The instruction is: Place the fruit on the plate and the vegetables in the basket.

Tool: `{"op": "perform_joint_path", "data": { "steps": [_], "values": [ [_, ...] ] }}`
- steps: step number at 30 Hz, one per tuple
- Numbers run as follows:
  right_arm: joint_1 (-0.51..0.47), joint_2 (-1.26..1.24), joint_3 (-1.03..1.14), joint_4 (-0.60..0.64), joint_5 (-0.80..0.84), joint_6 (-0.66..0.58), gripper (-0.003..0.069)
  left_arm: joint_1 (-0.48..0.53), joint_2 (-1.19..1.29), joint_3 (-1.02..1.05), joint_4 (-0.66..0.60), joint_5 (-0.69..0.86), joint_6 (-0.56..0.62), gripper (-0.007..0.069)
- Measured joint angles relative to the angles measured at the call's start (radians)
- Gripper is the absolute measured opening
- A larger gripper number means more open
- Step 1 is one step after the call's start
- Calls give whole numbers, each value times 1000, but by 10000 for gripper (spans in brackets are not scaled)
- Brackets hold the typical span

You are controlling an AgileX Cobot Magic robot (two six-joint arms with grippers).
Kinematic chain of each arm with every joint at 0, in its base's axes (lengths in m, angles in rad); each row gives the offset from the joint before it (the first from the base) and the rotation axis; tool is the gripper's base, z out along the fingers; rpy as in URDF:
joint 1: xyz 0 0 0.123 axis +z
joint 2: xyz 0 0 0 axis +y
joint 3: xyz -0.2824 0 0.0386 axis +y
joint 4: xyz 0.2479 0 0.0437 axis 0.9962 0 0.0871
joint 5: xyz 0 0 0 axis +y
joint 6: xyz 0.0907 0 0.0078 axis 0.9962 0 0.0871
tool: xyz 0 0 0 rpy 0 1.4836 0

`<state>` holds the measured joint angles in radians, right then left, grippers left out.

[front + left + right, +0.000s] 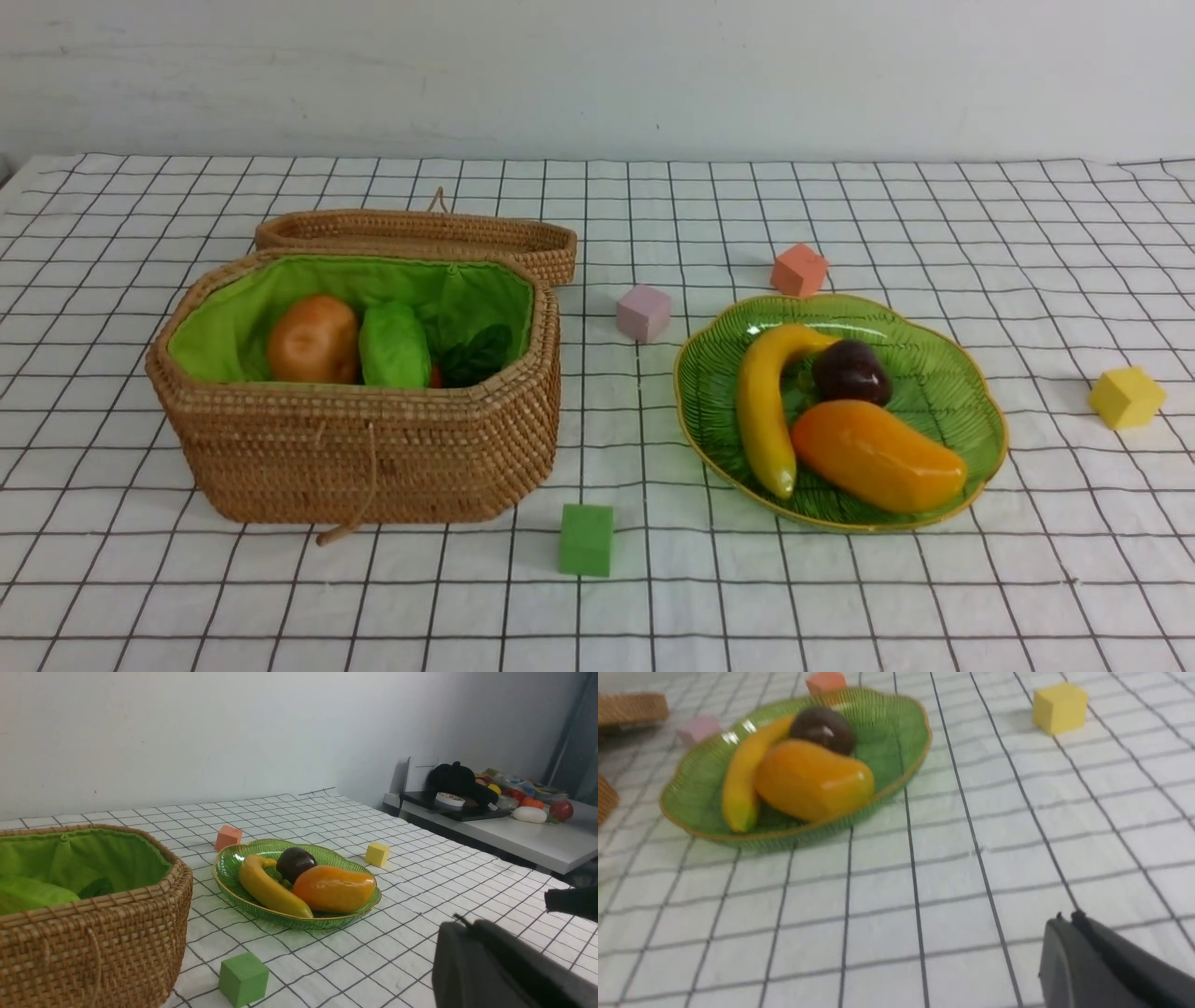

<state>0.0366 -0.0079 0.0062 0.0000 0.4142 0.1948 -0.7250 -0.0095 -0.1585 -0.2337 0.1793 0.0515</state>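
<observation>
The banana (pixel 761 411), mango (pixel 878 455) and mangosteen (pixel 850 371) lie together on the green plate (pixel 943 364) at the right. The open wicker basket (pixel 355 448) at the left holds the potato (pixel 313 339), the light green vegetable (pixel 394 345) and the pepper's dark green leaves (pixel 478 355). The eggplant is hidden. Neither gripper shows in the front view. My left gripper (pixel 467 924) is shut and empty over the cloth, on the near side of the plate (pixel 233 877). My right gripper (pixel 1066 919) is shut and empty, also short of the plate (pixel 896 742).
Foam cubes lie on the checked cloth: pink (pixel 643 313) and orange (pixel 799 270) behind the plate, yellow (pixel 1126 398) at far right, green (pixel 586 539) in front between basket and plate. The basket lid (pixel 420 233) lies open behind it. A cluttered side table (pixel 514 830) stands beyond.
</observation>
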Motion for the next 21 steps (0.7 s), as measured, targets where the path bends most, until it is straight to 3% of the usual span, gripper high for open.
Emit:
{"op": "perform_joint_path", "data": {
  "steps": [21],
  "values": [
    [0, -1, 5, 27, -14, -2, -6, 0, 0, 0, 0, 3, 0, -2]
  ]
}}
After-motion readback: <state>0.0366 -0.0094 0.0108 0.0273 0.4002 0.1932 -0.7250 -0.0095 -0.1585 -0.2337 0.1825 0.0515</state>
